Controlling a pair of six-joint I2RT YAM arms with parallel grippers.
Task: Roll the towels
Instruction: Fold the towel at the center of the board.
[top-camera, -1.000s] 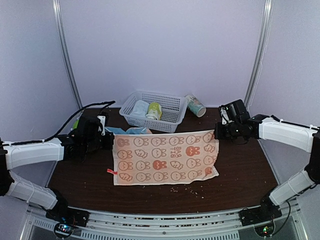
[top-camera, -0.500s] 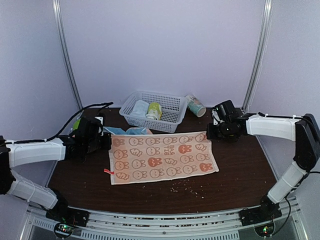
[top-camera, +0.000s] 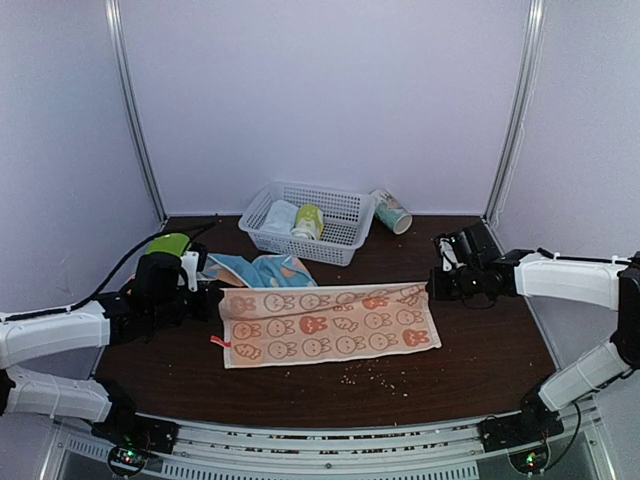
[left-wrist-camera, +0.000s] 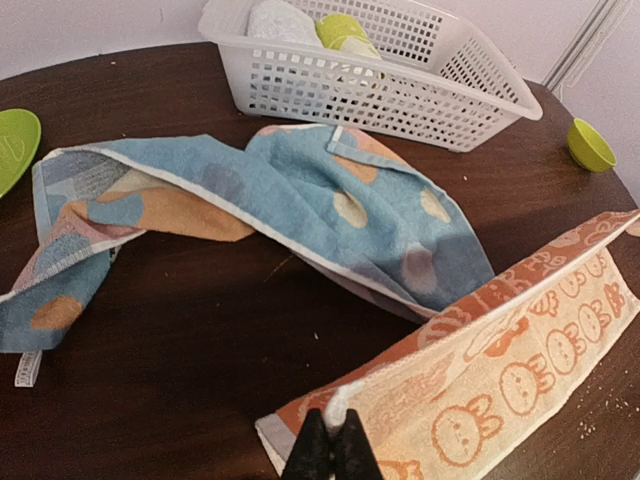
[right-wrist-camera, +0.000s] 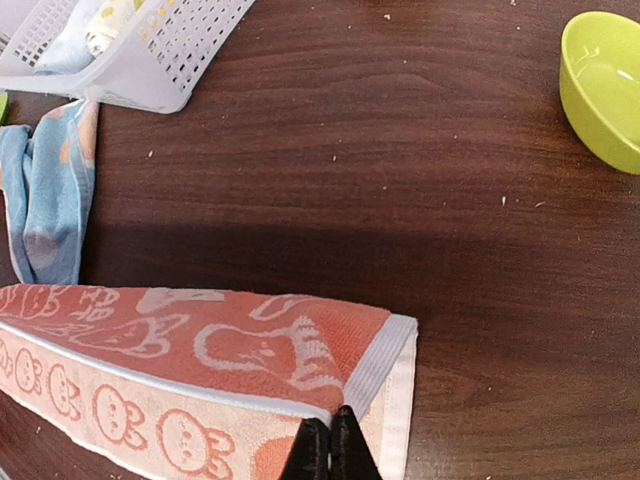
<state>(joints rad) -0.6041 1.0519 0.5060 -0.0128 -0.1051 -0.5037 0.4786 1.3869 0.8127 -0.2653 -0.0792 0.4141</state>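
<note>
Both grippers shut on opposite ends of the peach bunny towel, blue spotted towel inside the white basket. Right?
No. The blue spotted towel is not in the white basket; it lies crumpled on the table in front of it, per the left wrist view. Rest holds: left gripper and right gripper are both shut on the peach bunny towel.

The front towel (top-camera: 330, 325) lies across the middle of the worktop (top-camera: 480, 345). The left hand (left-wrist-camera: 329, 445) and right hand (right-wrist-camera: 325, 440) are at its back corners. The back towel (top-camera: 262, 270) lies behind its left end. The basket (top-camera: 330, 250) sits behind both towels, with a cup (top-camera: 391, 211) to its right.
</note>
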